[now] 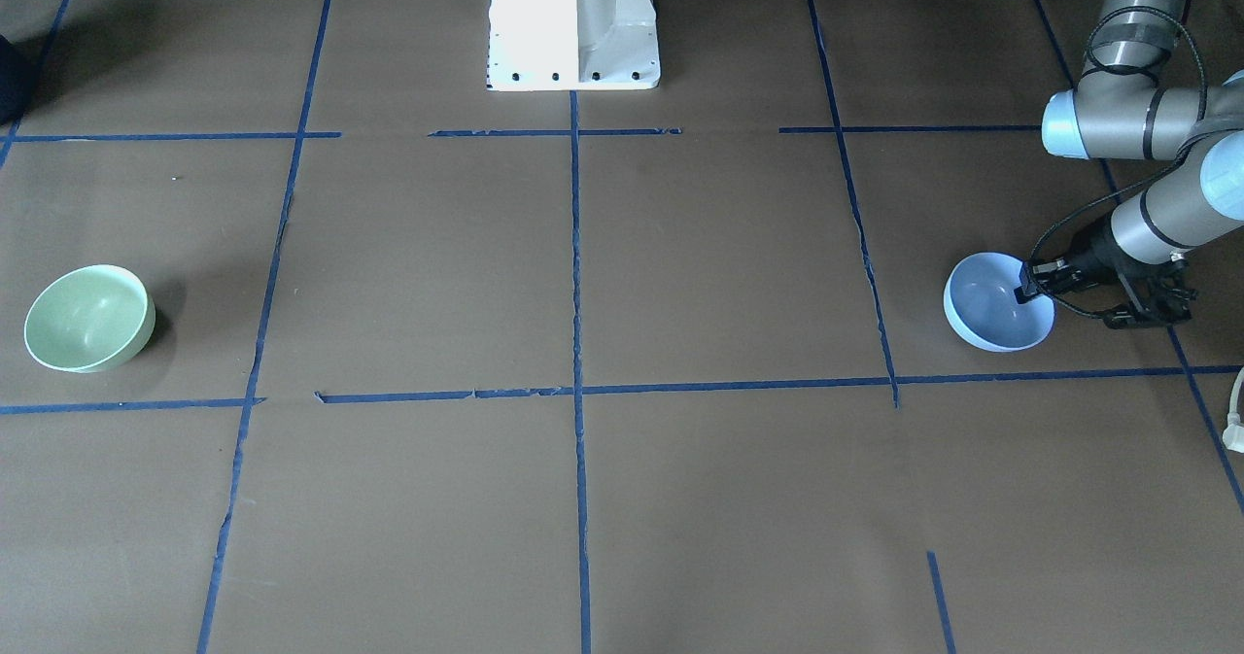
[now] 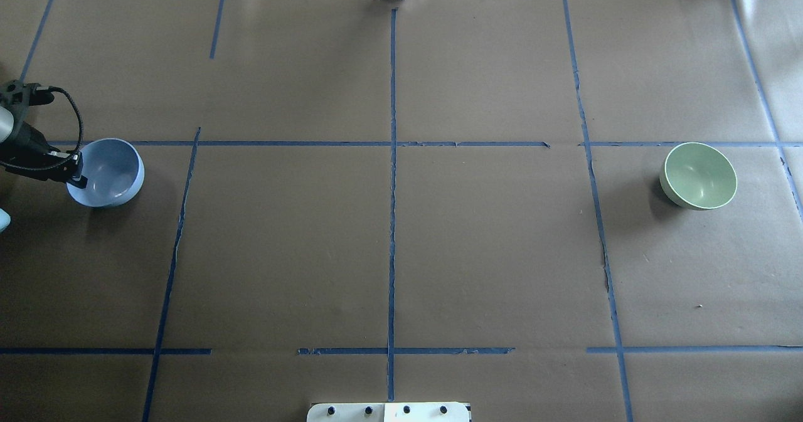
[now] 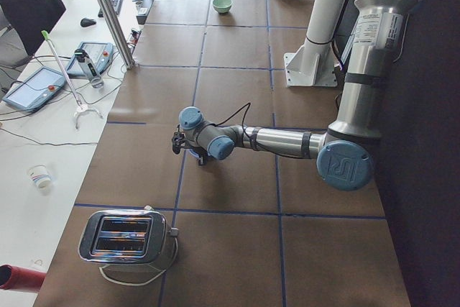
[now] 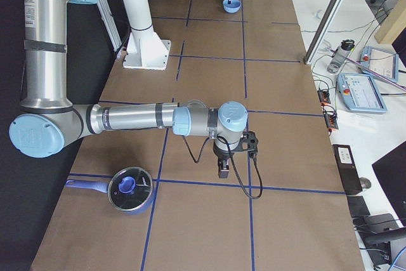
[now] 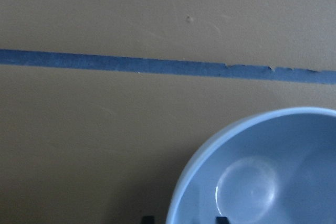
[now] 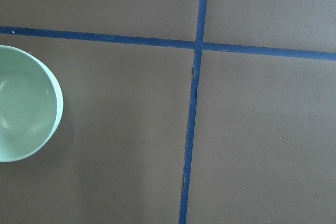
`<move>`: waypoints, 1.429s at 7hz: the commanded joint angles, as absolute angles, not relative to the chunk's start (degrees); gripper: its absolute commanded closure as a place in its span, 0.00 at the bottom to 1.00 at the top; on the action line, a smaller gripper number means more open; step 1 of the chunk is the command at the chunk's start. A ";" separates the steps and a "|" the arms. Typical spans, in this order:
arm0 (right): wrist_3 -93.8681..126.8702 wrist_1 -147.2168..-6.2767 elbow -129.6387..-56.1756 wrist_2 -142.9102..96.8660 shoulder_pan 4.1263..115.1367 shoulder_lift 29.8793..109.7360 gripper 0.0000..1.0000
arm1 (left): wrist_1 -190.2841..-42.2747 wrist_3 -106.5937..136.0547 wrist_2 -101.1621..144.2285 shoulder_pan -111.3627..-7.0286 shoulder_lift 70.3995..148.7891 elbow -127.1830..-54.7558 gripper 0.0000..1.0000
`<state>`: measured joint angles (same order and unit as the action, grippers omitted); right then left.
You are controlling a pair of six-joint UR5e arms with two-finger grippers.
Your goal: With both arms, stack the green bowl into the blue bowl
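The blue bowl (image 1: 991, 309) stands at the table's end on my left, also in the overhead view (image 2: 111, 171) and the left wrist view (image 5: 273, 171). My left gripper (image 1: 1022, 285) is at its rim, closing, one fingertip (image 5: 148, 218) outside the wall and one inside. The green bowl (image 1: 89, 319) stands alone at the other end, also in the overhead view (image 2: 698, 175) and at the left edge of the right wrist view (image 6: 21, 111). My right gripper (image 4: 223, 171) hangs over the table near it; I cannot tell whether it is open or shut.
The white pedestal base (image 1: 573, 22) stands at mid-table on my side. A toaster (image 3: 128, 239) sits at the left end. A blue pot with a lid (image 4: 130, 190) sits at the right end. Blue tape lines grid the brown table. An operator stands by the side bench.
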<state>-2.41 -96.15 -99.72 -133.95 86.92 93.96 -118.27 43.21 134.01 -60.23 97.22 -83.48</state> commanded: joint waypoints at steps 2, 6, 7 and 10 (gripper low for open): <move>-2.37 -96.07 -100.19 -134.03 86.40 93.87 0.01 | -117.69 55.21 133.77 -60.12 103.50 -88.93 1.00; -2.37 -96.06 -100.81 -135.09 86.22 93.78 0.00 | -105.11 75.23 120.47 -40.74 121.75 -91.50 1.00; -2.37 -96.06 -100.81 -135.09 86.22 93.78 0.00 | -100.68 75.32 119.02 -38.17 126.08 -91.32 1.00; -2.37 -96.06 -100.81 -135.79 86.22 93.95 0.00 | -101.16 74.54 119.09 -36.04 130.50 -87.04 1.00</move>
<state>-2.37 -96.07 -100.81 -135.58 86.22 93.86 -100.90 75.00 119.15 -37.05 128.39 -89.50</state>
